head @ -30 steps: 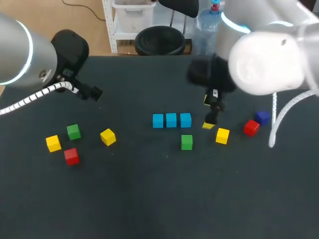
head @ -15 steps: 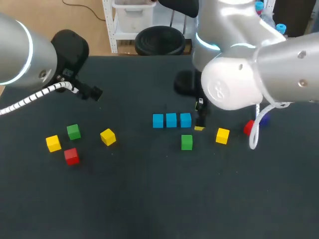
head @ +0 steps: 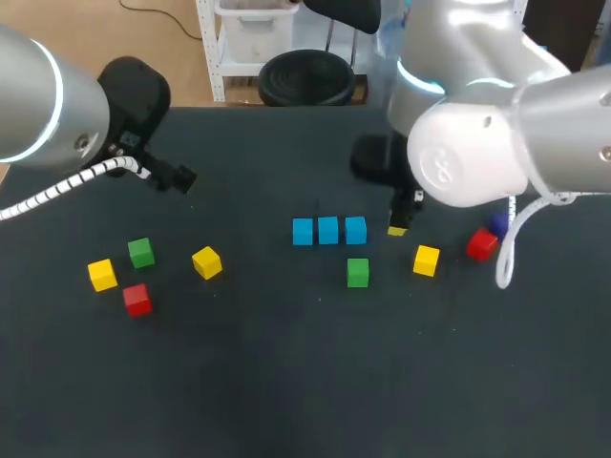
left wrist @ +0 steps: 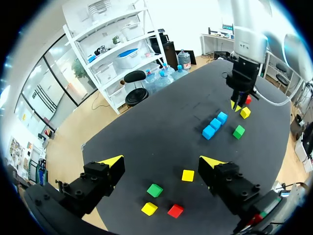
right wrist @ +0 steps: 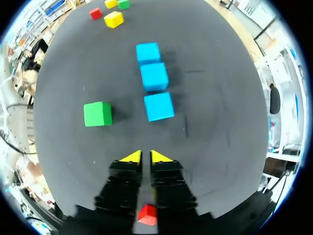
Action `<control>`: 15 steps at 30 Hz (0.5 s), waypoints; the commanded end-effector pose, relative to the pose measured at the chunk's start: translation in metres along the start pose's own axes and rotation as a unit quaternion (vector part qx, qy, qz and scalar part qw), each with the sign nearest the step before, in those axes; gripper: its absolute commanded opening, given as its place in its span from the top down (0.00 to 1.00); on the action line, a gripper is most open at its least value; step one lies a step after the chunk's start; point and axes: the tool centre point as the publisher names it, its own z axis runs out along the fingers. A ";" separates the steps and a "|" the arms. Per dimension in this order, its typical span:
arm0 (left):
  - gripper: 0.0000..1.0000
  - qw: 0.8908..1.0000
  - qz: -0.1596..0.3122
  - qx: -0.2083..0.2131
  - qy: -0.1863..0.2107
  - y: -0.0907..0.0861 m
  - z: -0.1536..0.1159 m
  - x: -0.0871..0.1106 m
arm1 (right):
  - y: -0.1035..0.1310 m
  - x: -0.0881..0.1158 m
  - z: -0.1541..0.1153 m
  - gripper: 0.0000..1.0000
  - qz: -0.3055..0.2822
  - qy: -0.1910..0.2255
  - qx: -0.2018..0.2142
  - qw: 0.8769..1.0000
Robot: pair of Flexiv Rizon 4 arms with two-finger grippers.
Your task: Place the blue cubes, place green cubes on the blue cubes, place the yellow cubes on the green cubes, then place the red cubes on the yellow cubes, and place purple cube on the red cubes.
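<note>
Progress is slight: blue cubes (head: 328,230) lie in a row on the desk (head: 286,382), nothing stacked. Right claw (right wrist: 145,156) looks pressed together, empty; left claw (left wrist: 161,161) spread, empty.

Three blue cubes (head: 303,232) (head: 328,230) (head: 355,229), three yellow (head: 102,275) (head: 206,262) (head: 426,260), two green (head: 141,253) (head: 357,272), two red (head: 136,299) (head: 481,244), purple (head: 498,223)
</note>
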 end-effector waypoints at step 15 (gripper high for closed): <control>0.00 1.000 0.001 0.002 0.000 0.001 0.001 0.000 | -0.019 -0.022 0.023 1.00 -0.040 0.039 0.021 0.998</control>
